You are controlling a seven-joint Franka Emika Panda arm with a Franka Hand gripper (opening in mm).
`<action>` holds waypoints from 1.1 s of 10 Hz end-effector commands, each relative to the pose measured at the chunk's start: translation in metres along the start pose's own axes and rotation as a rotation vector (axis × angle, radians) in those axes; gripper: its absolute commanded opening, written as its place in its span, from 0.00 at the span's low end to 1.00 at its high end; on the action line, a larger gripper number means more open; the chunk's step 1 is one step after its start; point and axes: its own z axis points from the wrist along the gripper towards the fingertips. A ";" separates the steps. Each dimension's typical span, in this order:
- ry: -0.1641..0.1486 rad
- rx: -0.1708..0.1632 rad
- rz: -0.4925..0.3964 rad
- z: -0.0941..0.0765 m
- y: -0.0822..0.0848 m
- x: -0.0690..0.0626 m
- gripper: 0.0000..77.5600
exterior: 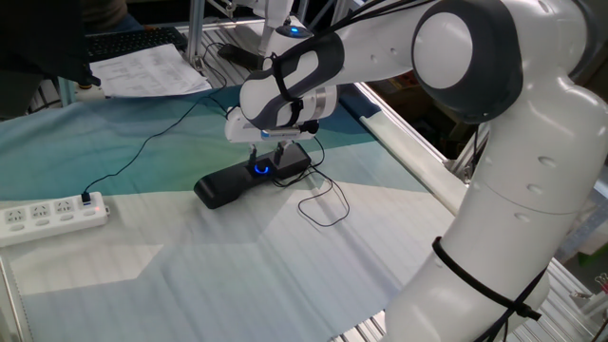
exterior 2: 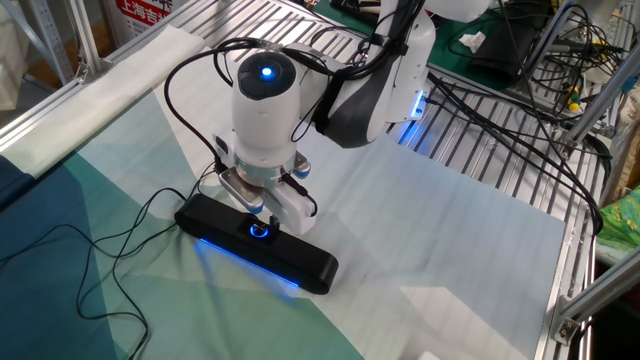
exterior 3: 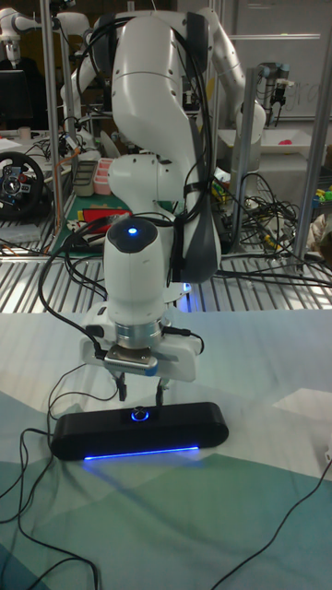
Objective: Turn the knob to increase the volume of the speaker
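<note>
The speaker (exterior: 235,182) (exterior 2: 290,258) (exterior 3: 184,430) is a long black bar lying on the teal and white cloth, with a blue strip glowing along its front. Its knob (exterior: 260,171) (exterior 2: 259,231) (exterior 3: 140,415) is a small round dial ringed in blue on the top face. My gripper (exterior 3: 140,393) (exterior: 269,158) (exterior 2: 259,213) points straight down, just above the knob. The tall fixed view shows its two thin fingers apart, one to each side of the knob. They hold nothing, and I cannot tell whether the tips touch the speaker.
A white power strip (exterior: 52,214) lies at the left with a thin black cable (exterior: 142,152) running to it. Another cable loops (exterior: 323,204) beside the speaker. Papers (exterior: 152,68) lie at the back, and metal rails (exterior 2: 480,150) border the cloth.
</note>
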 end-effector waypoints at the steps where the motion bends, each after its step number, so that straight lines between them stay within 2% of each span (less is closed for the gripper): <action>1: -0.001 0.002 -0.009 -0.001 0.001 -0.003 1.00; 5: -0.001 0.002 -0.009 -0.001 0.001 -0.003 1.00; 6: 0.000 -0.003 -0.069 0.008 0.000 -0.017 1.00; 11: -0.002 -0.004 -0.114 0.008 0.000 -0.017 1.00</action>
